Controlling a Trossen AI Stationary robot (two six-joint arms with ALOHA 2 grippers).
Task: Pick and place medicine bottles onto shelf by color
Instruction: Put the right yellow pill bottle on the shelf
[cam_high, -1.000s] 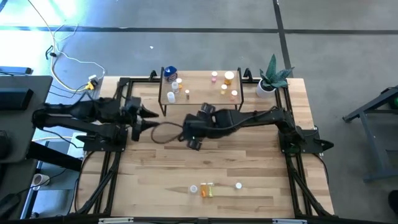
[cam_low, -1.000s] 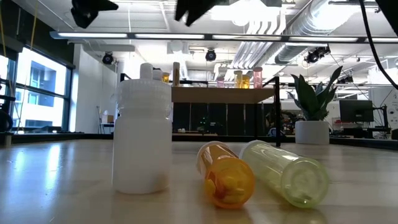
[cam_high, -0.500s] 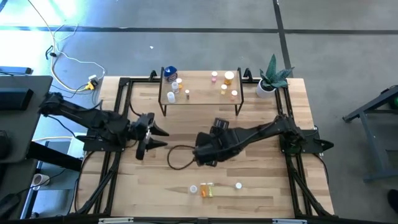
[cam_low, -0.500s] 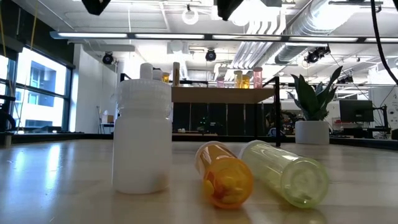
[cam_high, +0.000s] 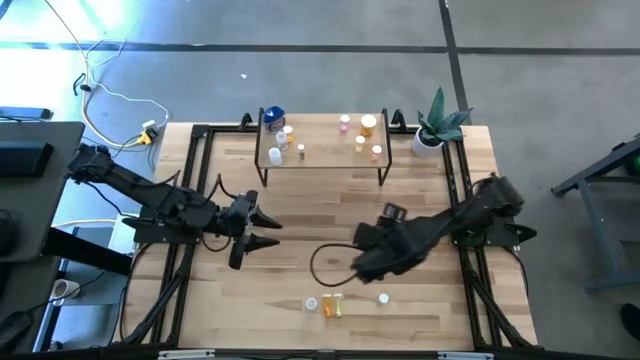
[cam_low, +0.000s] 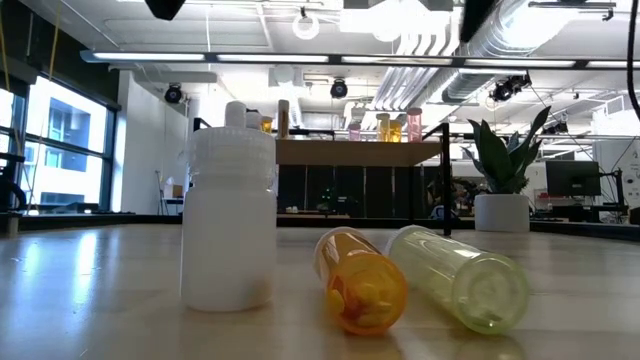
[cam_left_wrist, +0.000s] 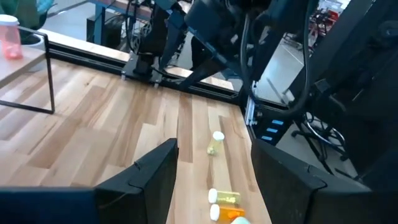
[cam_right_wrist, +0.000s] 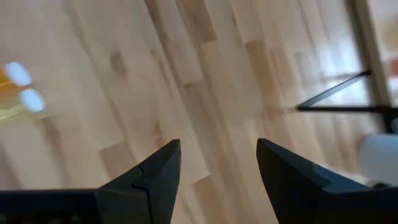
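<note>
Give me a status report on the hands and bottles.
Both hands open, empty: left hand, right hand above the table. Four bottles near front edge, rest on shelf. Nothing blocking.

Grey concrete floor (cam_high: 560, 70), tall windows (cam_low: 60, 150), exposed ceiling ducts (cam_low: 520, 40), strip lights (cam_low: 330, 60).

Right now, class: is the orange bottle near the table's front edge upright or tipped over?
Tipped over. The orange bottle lies on its side, cap end away from the low camera, beside a yellowish bottle also lying down.

High view: straight down over the table (cam_high: 400, 200). Low view: tabletop level, close to three bottles (cam_low: 228, 220), also seen overhead.
</note>
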